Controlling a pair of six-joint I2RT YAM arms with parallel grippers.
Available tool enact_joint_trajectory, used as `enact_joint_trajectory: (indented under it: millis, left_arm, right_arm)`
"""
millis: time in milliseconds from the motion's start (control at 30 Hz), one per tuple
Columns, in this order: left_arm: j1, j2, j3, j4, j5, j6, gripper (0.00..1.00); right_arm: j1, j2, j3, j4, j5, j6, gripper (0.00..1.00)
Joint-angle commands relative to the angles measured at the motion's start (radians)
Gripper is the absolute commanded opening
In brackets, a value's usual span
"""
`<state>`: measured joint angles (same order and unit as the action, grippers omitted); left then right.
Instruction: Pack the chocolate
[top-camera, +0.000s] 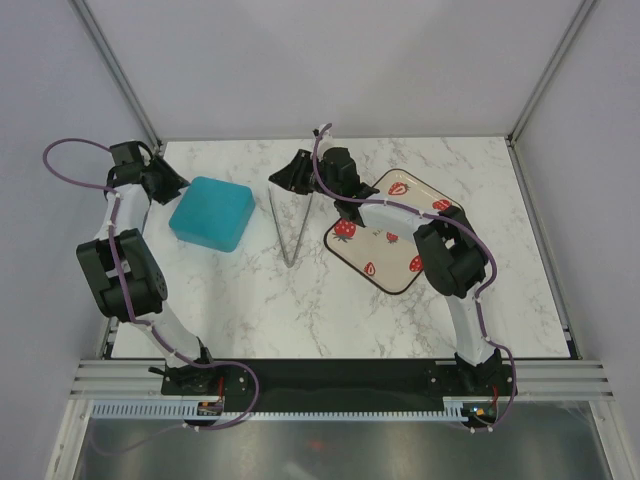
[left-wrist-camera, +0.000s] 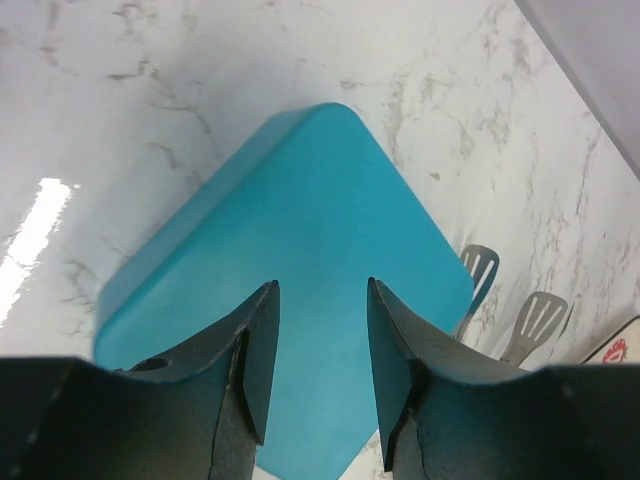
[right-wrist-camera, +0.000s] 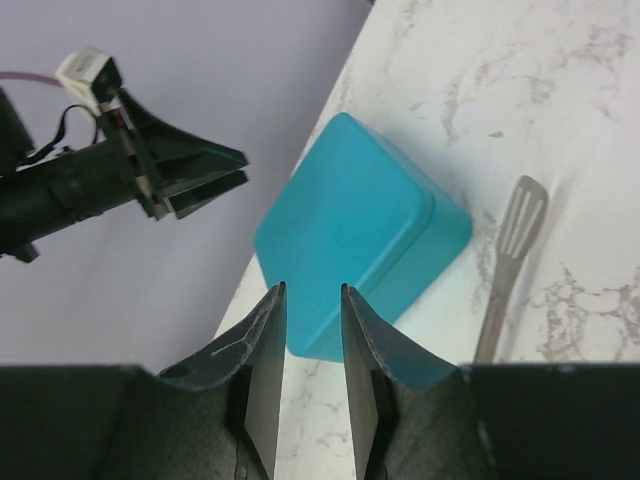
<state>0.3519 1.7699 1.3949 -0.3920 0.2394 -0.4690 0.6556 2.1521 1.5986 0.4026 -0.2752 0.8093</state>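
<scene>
No chocolate shows in any view. A closed teal box (top-camera: 212, 213) lies on the marble table at the left. My left gripper (top-camera: 180, 185) hovers just off the box's far left corner. In the left wrist view the left gripper (left-wrist-camera: 322, 290) stands open over the box's lid (left-wrist-camera: 300, 200), nothing between its fingers. My right gripper (top-camera: 285, 175) hangs above the far ends of the metal tongs (top-camera: 295, 225). It points toward the box (right-wrist-camera: 355, 215), and the right gripper (right-wrist-camera: 312, 292) is open and empty.
A square plate (top-camera: 392, 255) with strawberry prints lies at the right, partly under my right arm. The tongs (right-wrist-camera: 515, 240) lie between box and plate. Frame posts stand at the back corners, and the table's left edge runs close beside the box.
</scene>
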Motion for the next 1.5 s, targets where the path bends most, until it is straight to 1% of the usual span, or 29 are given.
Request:
enact_joint_trajectory:
  millis: [0, 167, 233, 333, 433, 533, 633, 667, 700, 767, 800, 867, 900, 933, 967, 1000, 1033, 1100, 1133, 1167, 1200, 1267, 1300, 1333, 1367, 1433, 1467]
  left_arm:
    - [-0.057, 0.031, -0.028, 0.056, 0.044, 0.041, 0.48]
    - [-0.120, 0.150, -0.016, 0.073, 0.005, 0.049, 0.48]
    - [-0.134, 0.218, -0.002, 0.068, -0.002, 0.040, 0.47]
    - [-0.145, 0.270, -0.002, 0.065, -0.018, 0.015, 0.47]
    - [-0.148, 0.278, 0.007, 0.058, -0.029, 0.013, 0.47]
    - [-0.148, 0.247, 0.021, 0.053, -0.017, 0.015, 0.47]
    - [-0.148, 0.175, 0.050, 0.038, 0.007, 0.023, 0.47]
    - [-0.149, 0.124, 0.058, 0.021, 0.014, 0.024, 0.47]
    - [-0.152, 0.096, 0.061, 0.016, 0.020, 0.027, 0.47]
    - [-0.157, 0.030, 0.059, 0.013, 0.055, 0.035, 0.49]
    - [-0.165, -0.045, 0.041, 0.009, 0.069, 0.038, 0.51]
    - [-0.175, -0.127, 0.006, 0.007, 0.100, 0.035, 0.54]
    - [-0.197, -0.217, -0.034, 0.008, 0.103, 0.038, 0.60]
    - [-0.209, -0.260, -0.057, 0.007, 0.101, 0.044, 0.63]
    - [-0.223, -0.307, -0.082, 0.008, 0.106, 0.046, 0.71]
    - [-0.253, -0.349, -0.105, 0.010, 0.110, 0.053, 0.78]
    - [-0.266, -0.428, -0.156, 0.005, 0.101, 0.061, 0.85]
    - [-0.292, -0.496, -0.241, 0.004, 0.112, 0.052, 0.92]
    - [-0.300, -0.563, -0.269, 0.004, 0.135, 0.032, 0.98]
    - [-0.307, -0.595, -0.299, 0.004, 0.147, 0.029, 1.00]
    - [-0.330, -0.630, -0.348, 0.002, 0.158, 0.026, 1.00]
    - [-0.343, -0.736, -0.394, 0.001, 0.193, 0.021, 1.00]
    - [-0.378, -0.769, -0.433, 0.001, 0.219, 0.024, 1.00]
    - [-0.384, -0.838, -0.450, 0.002, 0.241, 0.032, 1.00]
    - [-0.389, -0.868, -0.464, 0.001, 0.262, 0.038, 1.00]
    - [-0.390, -0.926, -0.505, 0.002, 0.333, 0.047, 1.00]
    - [-0.390, -0.975, -0.517, 0.004, 0.354, 0.047, 1.00]
  right_arm:
    - [0.022, -0.041, -0.038, 0.053, -0.019, 0.005, 0.35]
    - [0.018, -0.061, -0.054, 0.015, -0.016, -0.034, 0.34]
    - [0.015, -0.077, -0.065, -0.001, -0.004, -0.050, 0.34]
    - [0.007, -0.090, -0.069, -0.033, -0.001, -0.070, 0.33]
    - [-0.001, -0.107, -0.081, -0.044, 0.001, -0.084, 0.33]
    - [-0.001, -0.118, -0.074, -0.067, 0.001, -0.088, 0.33]
    - [-0.002, -0.139, -0.065, -0.097, -0.001, -0.097, 0.33]
    - [-0.002, -0.150, -0.065, -0.108, 0.016, -0.105, 0.33]
    - [-0.002, -0.179, -0.065, -0.149, 0.031, -0.114, 0.33]
    - [-0.002, -0.213, -0.063, -0.200, 0.073, -0.148, 0.41]
    - [-0.002, -0.248, -0.066, -0.262, 0.112, -0.160, 0.51]
    - [-0.002, -0.288, -0.074, -0.324, 0.155, -0.189, 0.70]
    - [-0.002, -0.328, -0.086, -0.381, 0.183, -0.199, 0.88]
    - [-0.002, -0.351, -0.101, -0.398, 0.189, -0.205, 0.97]
    - [-0.002, -0.403, -0.118, -0.401, 0.198, -0.213, 0.98]
    - [-0.002, -0.429, -0.137, -0.451, 0.209, -0.214, 0.98]
    - [-0.001, -0.458, -0.176, -0.468, 0.232, -0.217, 0.98]
    - [-0.002, -0.547, -0.242, -0.508, 0.260, -0.223, 0.98]
    - [-0.001, -0.576, -0.267, -0.516, 0.292, -0.222, 0.98]
    - [-0.002, -0.634, -0.288, -0.543, 0.298, -0.222, 0.98]
    - [-0.001, -0.659, -0.322, -0.564, 0.306, -0.216, 0.98]
    - [-0.001, -0.730, -0.344, -0.611, 0.330, -0.214, 0.98]
    - [0.001, -0.750, -0.354, -0.678, 0.349, -0.213, 0.98]
    - [0.002, -0.771, -0.362, -0.708, 0.384, -0.210, 0.98]
    - [0.003, -0.817, -0.371, -0.760, 0.402, -0.208, 0.98]
    - [0.004, -0.865, -0.397, -0.806, 0.430, -0.214, 0.98]
    - [0.004, -0.917, -0.407, -0.841, 0.451, -0.222, 0.98]
